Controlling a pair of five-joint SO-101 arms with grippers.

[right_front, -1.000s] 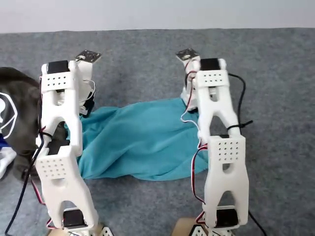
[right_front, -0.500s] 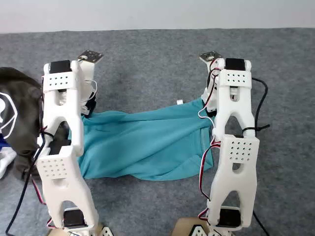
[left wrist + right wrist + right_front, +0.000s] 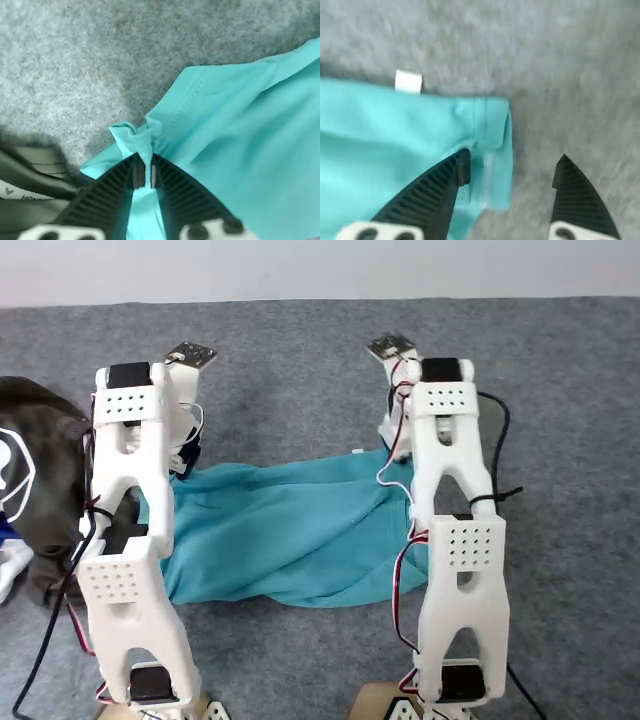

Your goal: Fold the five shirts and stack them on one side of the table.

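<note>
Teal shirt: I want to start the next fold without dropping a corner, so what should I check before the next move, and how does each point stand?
1. Left pincer shut on the teal shirt: ok, a pleat of its edge is pinched in it.
2. Right pincer holding the opposite corner: not ok, it is open, one tip over the hem and the other over the grey mat.
3. Shirt lying flat: not ok, it is creased and bunched across the middle.
4. Teal shirt apart from the dark garment beside the left arm: cannot tell, the arm covers the gap.
</note>
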